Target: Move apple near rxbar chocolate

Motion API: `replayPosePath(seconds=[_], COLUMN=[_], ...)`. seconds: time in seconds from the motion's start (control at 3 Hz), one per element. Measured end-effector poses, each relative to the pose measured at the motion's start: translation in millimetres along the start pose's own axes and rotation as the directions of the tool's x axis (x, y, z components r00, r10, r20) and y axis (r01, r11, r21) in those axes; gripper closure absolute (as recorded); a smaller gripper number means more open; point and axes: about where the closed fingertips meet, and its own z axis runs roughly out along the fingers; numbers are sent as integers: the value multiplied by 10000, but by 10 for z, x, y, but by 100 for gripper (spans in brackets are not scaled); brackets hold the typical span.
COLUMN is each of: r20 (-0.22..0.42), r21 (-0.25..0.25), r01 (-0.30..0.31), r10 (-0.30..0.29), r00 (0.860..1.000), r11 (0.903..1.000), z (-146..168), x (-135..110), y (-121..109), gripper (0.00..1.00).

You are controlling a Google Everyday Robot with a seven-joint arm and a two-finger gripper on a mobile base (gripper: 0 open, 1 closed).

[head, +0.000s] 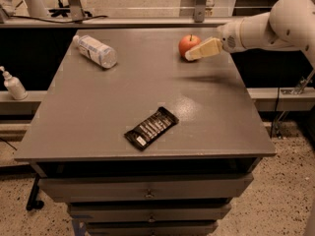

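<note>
The orange-red apple [187, 45] stands near the far right part of the grey table [98, 112]. The rxbar chocolate [151, 128], a black wrapper with white lettering, lies flat near the table's front edge, well apart from the apple. My gripper [193, 55] comes in from the right on a white arm; its cream-coloured fingertips are at the apple's right side, partly in front of it.
A clear plastic bottle [96, 51] with a white label lies on its side at the far left of the table. A pump bottle [13, 84] stands on a ledge left of the table. Drawers sit below the front edge.
</note>
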Motion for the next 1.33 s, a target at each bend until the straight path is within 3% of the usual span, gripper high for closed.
replayPosePath(seconds=[0.67, 1.33], r20=[341, 718], r21=[66, 330], r01=[-426, -762], r10=[424, 737], r00=[9985, 9947], r11=[9991, 9965], z=[487, 640], x=[161, 203], y=[-206, -355], gripper=[0, 41])
